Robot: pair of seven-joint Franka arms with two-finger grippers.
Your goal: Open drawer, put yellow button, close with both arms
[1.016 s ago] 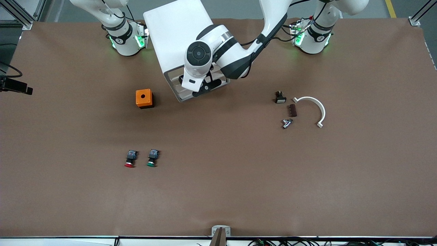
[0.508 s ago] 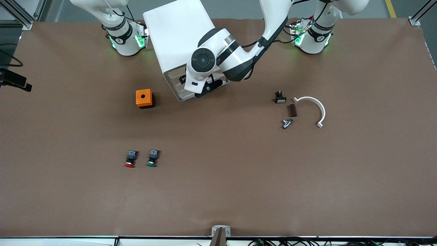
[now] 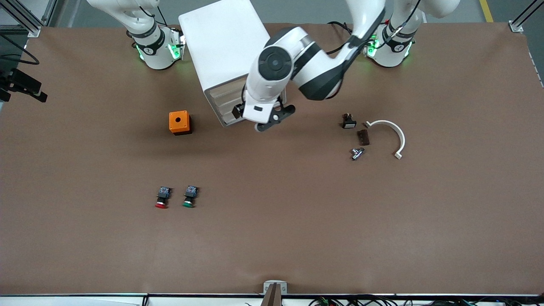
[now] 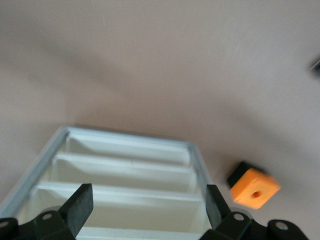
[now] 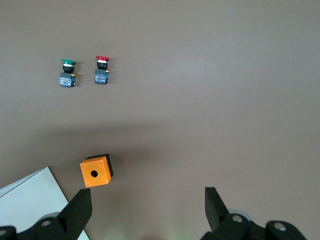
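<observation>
Two end effectors gape empty: left end effector point(image 3: 267, 123) fronts the cabinet point(image 3: 225, 55) drawers; right end effector point(image 5: 145, 212) waits aloft.

The left claw point(image 3: 264, 120) hangs spread before the white boxy drawer cabinet point(image 3: 223, 46), blocking its front, while bare brown bench point(image 3: 297, 221) lies open around the orange holed box point(image 3: 179, 122).

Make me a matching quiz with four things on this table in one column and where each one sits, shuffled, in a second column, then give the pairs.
Things:
1. orange box
2. green-capped button
3. white curved piece
4. left tool

Places:
A. toward the left arm's end
B. open, in front of the cabinet
C. beside the red-capped button
D. beside the cabinet, toward the right arm's end

Pairs: 1-D, 2-C, 3-A, 4-B
</observation>
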